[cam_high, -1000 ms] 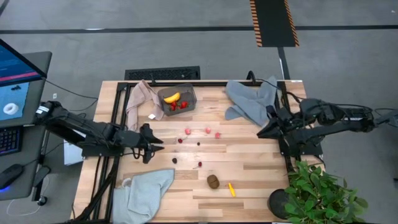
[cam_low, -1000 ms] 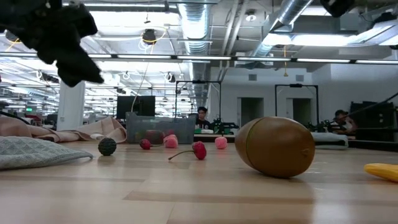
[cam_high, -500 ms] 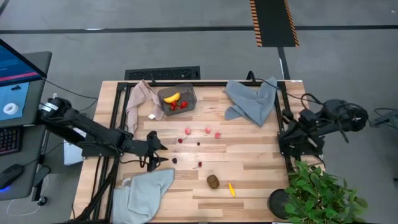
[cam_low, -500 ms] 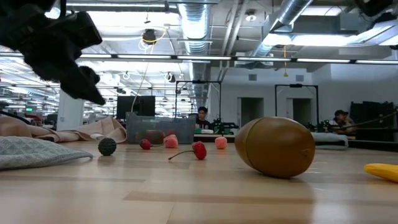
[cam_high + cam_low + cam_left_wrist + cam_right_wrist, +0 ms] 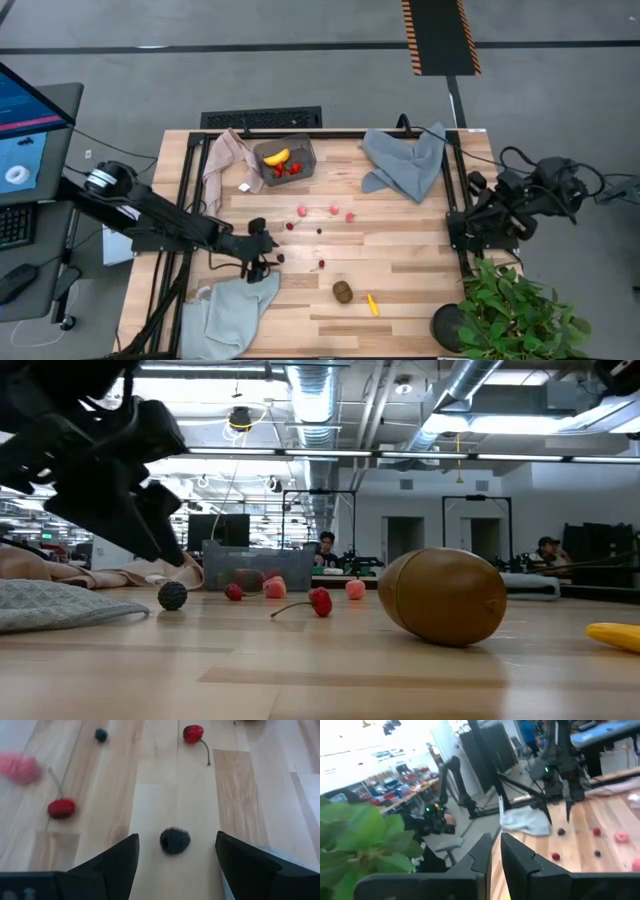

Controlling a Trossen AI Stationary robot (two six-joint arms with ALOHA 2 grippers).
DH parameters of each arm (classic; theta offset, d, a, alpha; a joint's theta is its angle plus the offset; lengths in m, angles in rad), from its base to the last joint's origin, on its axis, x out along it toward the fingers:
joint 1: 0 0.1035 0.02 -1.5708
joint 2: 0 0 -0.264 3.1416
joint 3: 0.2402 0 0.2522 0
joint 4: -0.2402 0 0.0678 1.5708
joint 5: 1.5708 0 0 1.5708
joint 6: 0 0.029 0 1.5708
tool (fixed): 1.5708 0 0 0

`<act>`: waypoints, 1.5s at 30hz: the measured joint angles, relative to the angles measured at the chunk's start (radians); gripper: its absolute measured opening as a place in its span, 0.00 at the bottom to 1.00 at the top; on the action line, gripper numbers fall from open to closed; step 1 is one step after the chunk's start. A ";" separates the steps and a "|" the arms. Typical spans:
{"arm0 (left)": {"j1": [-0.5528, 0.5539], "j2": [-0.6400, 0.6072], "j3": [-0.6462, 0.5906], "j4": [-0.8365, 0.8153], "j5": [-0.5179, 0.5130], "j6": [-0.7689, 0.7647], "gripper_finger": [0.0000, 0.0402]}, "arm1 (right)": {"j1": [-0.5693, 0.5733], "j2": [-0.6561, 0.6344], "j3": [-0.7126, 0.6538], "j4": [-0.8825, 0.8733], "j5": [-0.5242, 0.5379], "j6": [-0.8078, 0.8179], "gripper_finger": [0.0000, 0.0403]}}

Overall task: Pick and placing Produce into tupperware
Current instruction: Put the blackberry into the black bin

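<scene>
At the counter's left, the left claw [image 5: 175, 855] hangs spread over a dark berry [image 5: 175, 840], centred between its fingers at twelve o'clock; the right claw [image 5: 496, 851] waits pressed together, far off.

A pale wooden table [image 5: 400, 255] stood on a grey floor. At its far left corner lay a beige-pink cloth [image 5: 225, 160], crumpled and hanging partly over a black frame rail. A grey-blue cloth [image 5: 403, 160] lay bunched near the far right corner, and a second grey-blue cloth [image 5: 235, 310] was spread at the near left corner. A green leafy potted plant [image 5: 515, 310] stood at the near right corner, its dark pot [image 5: 450, 325] on the table's edge. Beyond the far edge lay a black keyboard [image 5: 261, 118]. A monitor [image 5: 25, 130] with a blue screen stood left of the table. Two people [image 5: 325, 548] sat in the room behind.
</scene>
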 joint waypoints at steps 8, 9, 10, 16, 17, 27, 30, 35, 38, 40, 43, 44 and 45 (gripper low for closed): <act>0.003 0.128 0.043 -0.001 0.007 0.018 0.63 | 0.000 -0.004 0.005 -0.023 0.001 -0.030 0.16; 0.003 0.135 0.044 -0.003 0.006 0.018 0.63 | 0.000 -0.004 0.004 -0.027 0.001 -0.031 0.16; 0.003 0.144 0.046 -0.002 0.005 0.017 0.63 | 0.000 -0.004 0.004 -0.024 0.001 -0.032 0.16; 0.004 0.149 0.048 0.018 -0.013 0.015 0.62 | 0.000 -0.004 0.004 -0.023 0.001 -0.036 0.16; 0.004 0.149 0.048 0.018 -0.013 0.015 0.62 | 0.000 -0.004 0.004 -0.023 0.002 -0.036 0.16; 0.007 0.149 0.048 0.021 -0.024 0.011 0.58 | 0.000 -0.004 -0.013 -0.021 0.002 -0.036 0.16; 0.009 0.149 0.048 0.025 -0.016 0.007 0.53 | 0.000 -0.004 -0.016 -0.021 0.002 -0.036 0.16; 0.011 0.149 0.048 0.023 0.000 -0.007 0.48 | 0.000 -0.004 -0.016 -0.020 0.002 -0.036 0.16; 0.011 0.149 0.048 0.025 -0.001 -0.007 0.47 | 0.000 -0.004 -0.015 -0.020 0.002 -0.036 0.16; 0.011 0.149 0.048 0.026 -0.001 -0.006 0.47 | 0.000 -0.004 -0.015 -0.020 0.002 -0.036 0.16; 0.011 0.149 0.048 0.027 -0.001 -0.006 0.47 | 0.000 -0.004 -0.016 -0.020 0.002 -0.034 0.16; 0.011 0.149 0.048 0.027 0.000 -0.005 0.47 | 0.000 -0.004 -0.016 -0.020 0.002 -0.034 0.16; 0.011 0.149 0.048 0.027 0.003 -0.005 0.47 | 0.000 -0.004 -0.016 -0.020 0.002 -0.034 0.16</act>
